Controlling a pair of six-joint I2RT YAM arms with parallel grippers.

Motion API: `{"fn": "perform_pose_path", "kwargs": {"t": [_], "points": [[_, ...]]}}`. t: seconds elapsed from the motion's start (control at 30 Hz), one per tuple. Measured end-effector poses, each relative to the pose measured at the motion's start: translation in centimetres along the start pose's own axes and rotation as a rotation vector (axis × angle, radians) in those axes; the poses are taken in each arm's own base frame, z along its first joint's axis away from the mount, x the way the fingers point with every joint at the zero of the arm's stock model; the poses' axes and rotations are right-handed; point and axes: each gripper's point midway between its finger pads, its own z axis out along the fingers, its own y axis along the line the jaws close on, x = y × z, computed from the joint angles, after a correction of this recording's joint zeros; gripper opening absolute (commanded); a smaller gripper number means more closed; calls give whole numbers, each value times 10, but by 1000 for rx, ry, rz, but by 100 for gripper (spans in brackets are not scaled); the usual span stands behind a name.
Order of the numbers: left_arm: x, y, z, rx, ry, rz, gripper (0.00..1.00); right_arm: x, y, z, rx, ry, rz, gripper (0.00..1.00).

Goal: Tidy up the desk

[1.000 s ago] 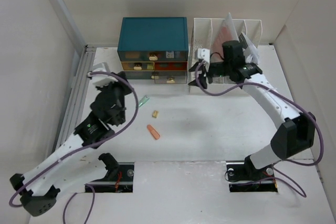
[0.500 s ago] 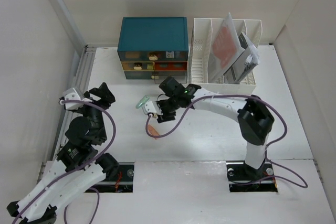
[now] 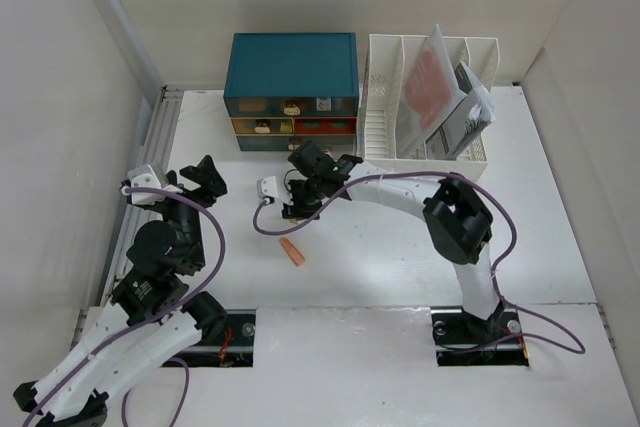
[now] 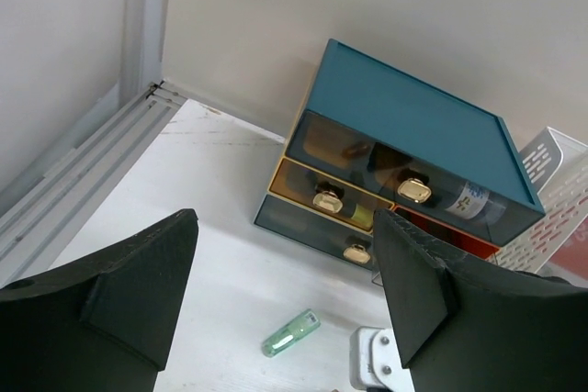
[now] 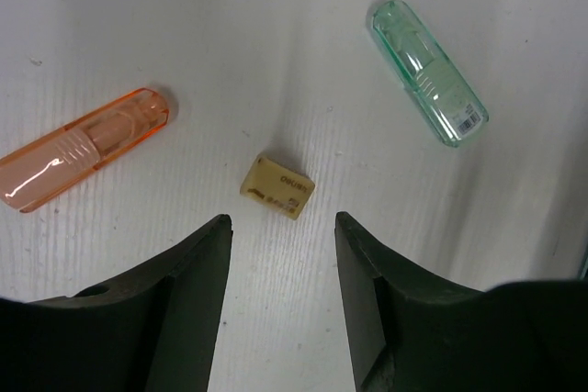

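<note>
Three small items lie on the white desk under my right gripper (image 5: 283,227). They are a tan eraser (image 5: 277,186), an orange capsule-shaped case (image 5: 83,149) and a green translucent one (image 5: 427,71). The right gripper hangs open just above the desk, with the eraser a little ahead of its fingertips and nothing between them. From above, it (image 3: 290,207) hides the eraser, while the orange case (image 3: 292,252) shows. My left gripper (image 3: 195,179) is open and empty, raised at the left, and looks at the green case (image 4: 290,332).
A teal drawer unit (image 3: 291,87) with gold knobs stands at the back, its middle right drawer open and the others shut (image 4: 404,162). Beside it on the right is a white file rack (image 3: 385,122) holding papers. A metal rail (image 3: 150,167) runs along the left wall.
The right arm swung from the file rack down to the desk's middle and now hovers over the eraser. The left arm pulled back toward the left edge and has held there.
</note>
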Motion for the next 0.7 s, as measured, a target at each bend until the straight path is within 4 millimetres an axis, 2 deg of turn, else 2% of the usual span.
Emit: {"fn": "perform_pose_path", "kwargs": {"t": [0.13,0.4,0.57,0.7], "points": [[0,-1,0,5,1,0,76,1,-1,9,-13,-1,12,55],[-1,-1,-1,10,-3,-4,76,15,8,27,-63,30,38,57],[-1,-1,-1,11,-2,-4,76,19,10,32,-74,37,46,57],[-3,0,-2,12,-5,-8,76,18,10,32,-73,35,57,61]]}}
